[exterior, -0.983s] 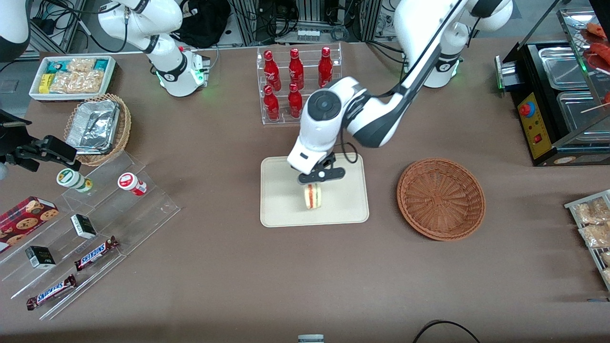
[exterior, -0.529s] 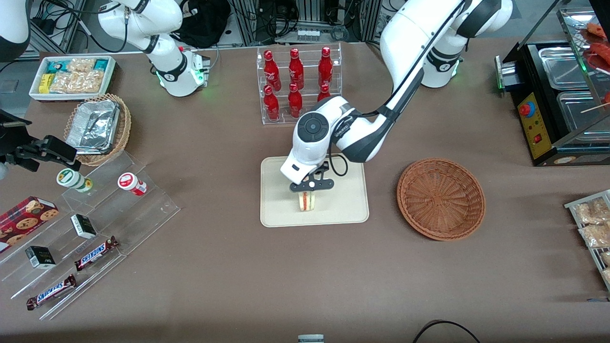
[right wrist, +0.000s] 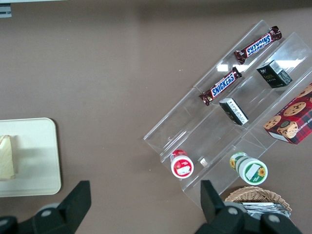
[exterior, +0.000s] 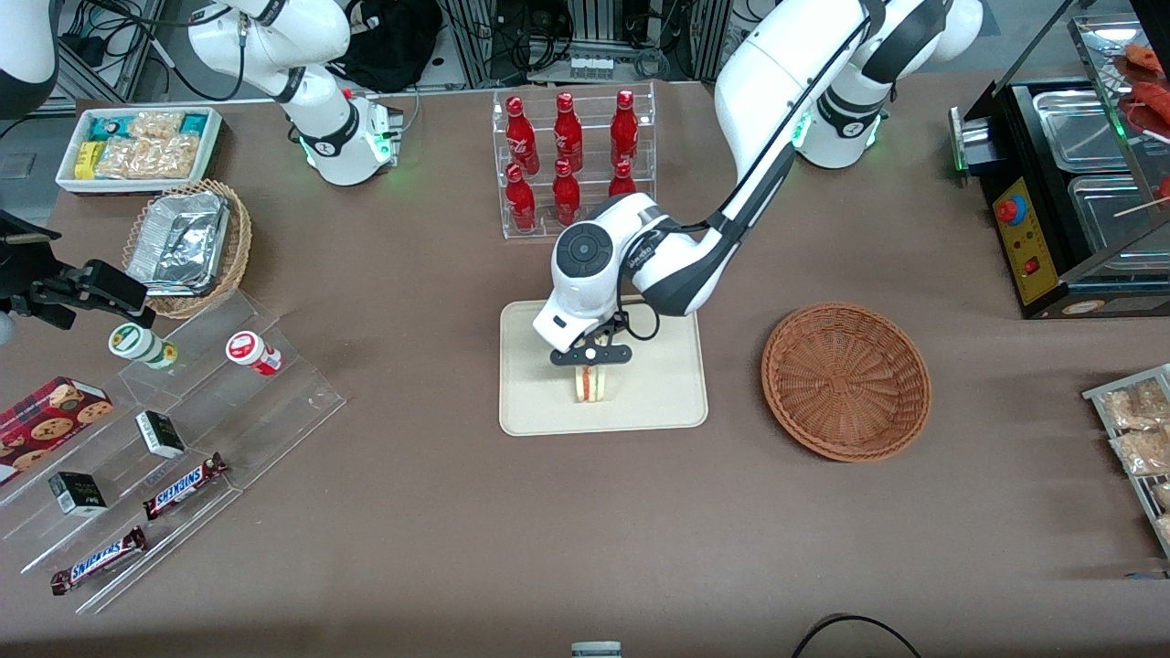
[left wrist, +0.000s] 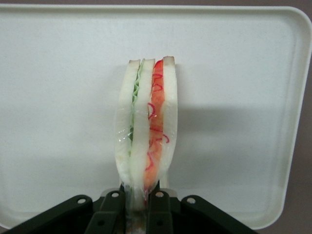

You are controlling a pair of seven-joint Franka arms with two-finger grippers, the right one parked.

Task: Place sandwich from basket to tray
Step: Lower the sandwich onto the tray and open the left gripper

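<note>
I've brought the pincer (exterior: 590, 366) lower over the last second, so the sandwich (exterior: 591, 385) it's clamped on now sits low on the tray (exterior: 658, 407); release looks close. Soft white bread, wrapped in clear film, on smooth cream plastic. At three o'clock, the woven basket (exterior: 846, 380) lies empty on the bench (exterior: 457, 512)

I take gripper (exterior: 590, 366) as reference.

- Farther from front camera than it: clear rack (exterior: 640, 100) of red bottles (exterior: 567, 137).
- Toward parked arm's end: white bin of snack packets (exterior: 137, 146), tan wicker basket (exterior: 239, 242) with foil container (exterior: 178, 239), and clear stepped stand (exterior: 292, 393). Stand carries two capped jars (exterior: 254, 353), cookie box (exterior: 50, 416), two dark cartons (exterior: 160, 433) and two Snickers bars (exterior: 183, 484).
- Toward working arm's end: black warmer (exterior: 1028, 238) with steel pans (exterior: 1074, 128), and bagged snacks (exterior: 1133, 429).
</note>
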